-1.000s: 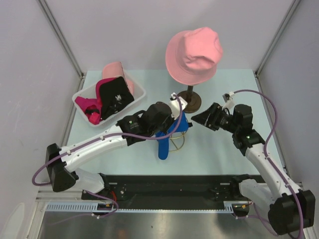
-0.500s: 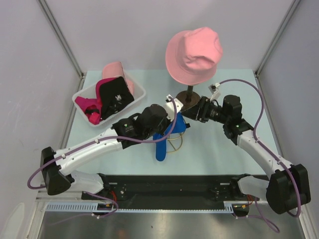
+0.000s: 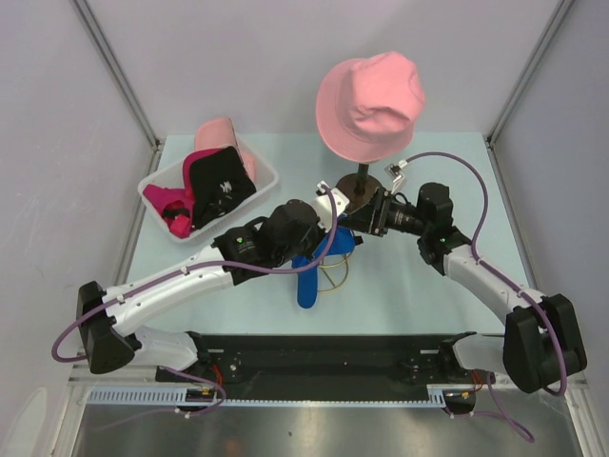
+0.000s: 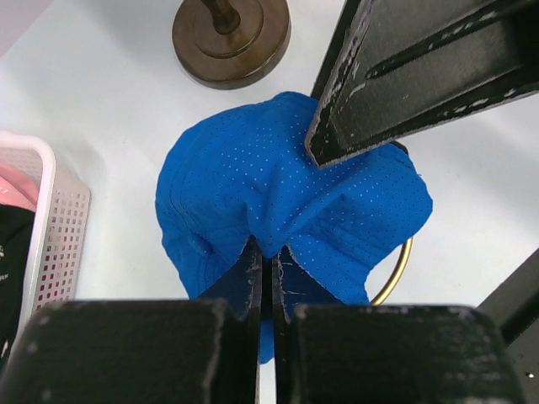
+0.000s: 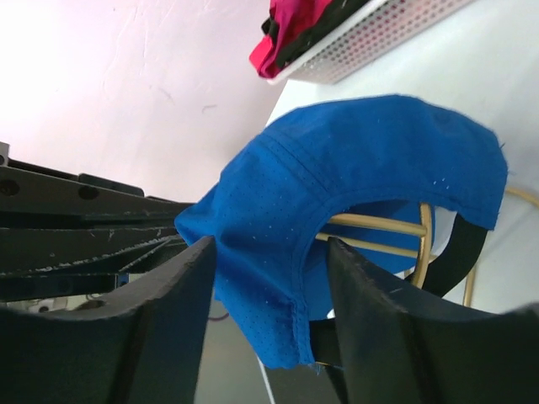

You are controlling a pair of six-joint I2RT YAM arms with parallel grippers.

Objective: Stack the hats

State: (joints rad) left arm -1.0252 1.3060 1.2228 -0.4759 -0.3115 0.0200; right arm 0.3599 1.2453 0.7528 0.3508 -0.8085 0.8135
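The royal-blue cap (image 3: 308, 284) sits near the middle of the counter (image 3: 419, 276), draped over a gold wire stand (image 3: 335, 277) with its peak pointing at the near edge. The left hand (image 3: 331, 228) comes at it from the left; its fingers are pressed together on a raised fold of the blue fabric (image 4: 253, 177). The right hand (image 3: 355, 223) reaches in from the right. In its wrist view the jaws stand partly apart, straddling the cap's edge (image 5: 370, 160), with the fabric between them and no grip shown.

Just behind the cap is the round brown base (image 3: 362, 195) of a stand that carries the salmon-pink bucket hat (image 3: 371, 105) high above the counter. At the back left, a white slatted basket (image 3: 267, 169) holds a magenta cap (image 3: 162, 205), a black cloth (image 3: 221, 186) and a light-pink cap (image 3: 224, 133).

The counter is pale blue-green and smooth, closed in by grey walls on three sides with metal posts at the back corners. Its right half and the front strip beside the arms lie bare.
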